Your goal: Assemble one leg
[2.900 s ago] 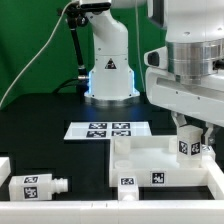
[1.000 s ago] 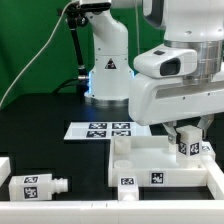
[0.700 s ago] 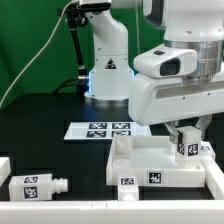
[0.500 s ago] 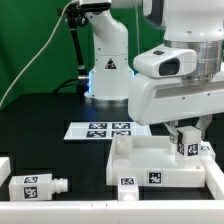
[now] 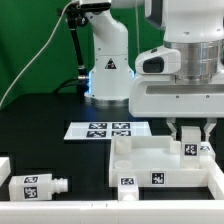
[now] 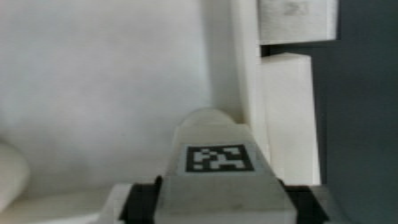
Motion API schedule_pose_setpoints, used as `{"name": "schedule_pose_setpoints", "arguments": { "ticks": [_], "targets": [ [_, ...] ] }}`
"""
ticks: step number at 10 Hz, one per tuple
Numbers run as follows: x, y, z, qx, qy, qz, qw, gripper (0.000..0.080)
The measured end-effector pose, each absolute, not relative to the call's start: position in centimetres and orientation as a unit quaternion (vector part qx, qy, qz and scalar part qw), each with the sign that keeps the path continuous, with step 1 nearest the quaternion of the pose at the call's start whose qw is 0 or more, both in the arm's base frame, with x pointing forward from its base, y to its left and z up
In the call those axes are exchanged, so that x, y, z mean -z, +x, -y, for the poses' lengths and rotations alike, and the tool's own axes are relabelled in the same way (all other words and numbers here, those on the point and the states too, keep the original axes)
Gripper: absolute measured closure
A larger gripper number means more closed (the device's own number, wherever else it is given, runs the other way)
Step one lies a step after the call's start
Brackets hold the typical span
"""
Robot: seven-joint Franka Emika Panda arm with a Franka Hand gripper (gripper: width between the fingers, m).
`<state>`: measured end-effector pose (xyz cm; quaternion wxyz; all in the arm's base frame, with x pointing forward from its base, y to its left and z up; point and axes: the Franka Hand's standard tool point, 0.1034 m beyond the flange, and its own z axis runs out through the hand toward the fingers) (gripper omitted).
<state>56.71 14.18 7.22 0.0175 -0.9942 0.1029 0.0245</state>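
My gripper [image 5: 190, 131] is shut on a white leg [image 5: 189, 149] with a black-and-white tag. It holds the leg upright at the near right corner of the large flat white square piece [image 5: 160, 165]. In the wrist view the leg [image 6: 221, 160] sits between my two dark fingers [image 6: 141, 203], above the white piece [image 6: 107, 90]. Whether the leg's lower end touches the corner socket is hidden. A second leg [image 5: 36, 185] lies on its side on the black table at the exterior view's left.
The marker board [image 5: 108, 129] lies on the table behind the white piece. The arm's white base [image 5: 108, 70] stands at the back. A white part [image 5: 4, 166] shows at the left edge. A white cable [image 5: 30, 70] hangs at the left before the green backdrop.
The gripper has turned about its vertical axis with the leg in it. The leg has stayed at the same height at the corner. The other parts have not moved.
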Motion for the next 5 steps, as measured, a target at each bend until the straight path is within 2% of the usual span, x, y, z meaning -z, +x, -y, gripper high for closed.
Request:
{"name": "schedule_pose_setpoints", "arguments": {
  "ticks": [3, 5],
  "targets": [
    [-7.2, 56.54, -13.4, -0.031, -0.961, -0.274, 0.021, 0.0515],
    [-7.25, 56.37, -12.94, -0.04, -0.931, -0.363, 0.012, 0.0515]
  ]
}}
